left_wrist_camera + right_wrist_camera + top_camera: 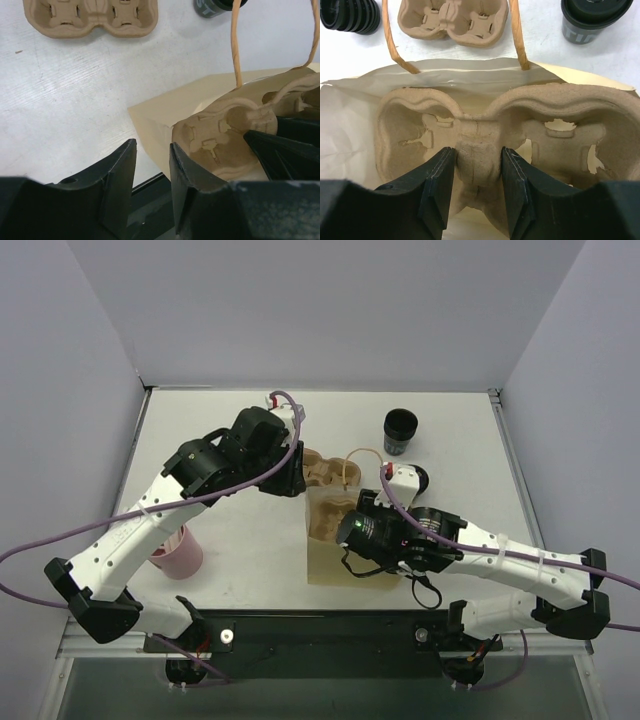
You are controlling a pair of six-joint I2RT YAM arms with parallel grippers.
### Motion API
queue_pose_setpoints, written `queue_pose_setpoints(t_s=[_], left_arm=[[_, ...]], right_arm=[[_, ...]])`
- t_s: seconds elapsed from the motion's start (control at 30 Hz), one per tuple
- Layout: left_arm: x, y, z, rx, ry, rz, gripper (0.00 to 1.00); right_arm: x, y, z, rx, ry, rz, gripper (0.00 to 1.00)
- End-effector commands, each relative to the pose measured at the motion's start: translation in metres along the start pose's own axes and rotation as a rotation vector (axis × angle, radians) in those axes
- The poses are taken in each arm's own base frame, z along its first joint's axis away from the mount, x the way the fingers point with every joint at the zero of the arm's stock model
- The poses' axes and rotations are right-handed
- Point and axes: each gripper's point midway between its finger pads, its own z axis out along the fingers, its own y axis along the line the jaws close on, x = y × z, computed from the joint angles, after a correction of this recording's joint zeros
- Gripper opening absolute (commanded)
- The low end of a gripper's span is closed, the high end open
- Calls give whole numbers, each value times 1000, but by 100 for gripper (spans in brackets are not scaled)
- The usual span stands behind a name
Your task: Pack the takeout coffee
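Observation:
The takeout coffee (400, 430), a small black cup with a black lid, stands at the back of the table and shows in the right wrist view (592, 17) and the left wrist view (215, 6). A brown pulp carrier (560, 107) sits in the mouth of a paper bag (340, 565), its wells empty. My right gripper (476, 167) is shut on the carrier's centre post. My left gripper (152, 170) is open and holds nothing. Its right finger is next to the bag's corner (160, 120) and the carrier's end (220, 135).
A second empty pulp carrier (322, 468) lies on the table behind the bag, beside my left gripper. A stack of loose black lids (350, 15) lies nearby. A pink cup (178, 552) stands at the near left, beside my left arm. White walls surround the table.

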Motion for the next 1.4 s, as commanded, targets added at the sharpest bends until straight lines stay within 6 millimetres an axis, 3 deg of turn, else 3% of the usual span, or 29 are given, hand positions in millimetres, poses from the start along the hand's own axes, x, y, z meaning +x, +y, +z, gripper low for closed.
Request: queue_pose_setpoints(t_s=[0.0, 0.23, 0.57, 0.97, 1.37], left_arm=[[-3, 7, -7, -18, -36, 26, 43], [8, 12, 0, -25, -10, 30, 44], [13, 19, 1, -51, -2, 38, 44], [15, 25, 5, -82, 6, 52, 44], [16, 28, 6, -99, 9, 61, 44]], right_arm=[[9, -3, -3, -29, 42, 17, 25], [4, 25, 5, -125, -5, 35, 27], [20, 15, 14, -96, 11, 86, 29], [24, 27, 15, -105, 40, 39, 31], [34, 10, 24, -93, 50, 83, 33]])
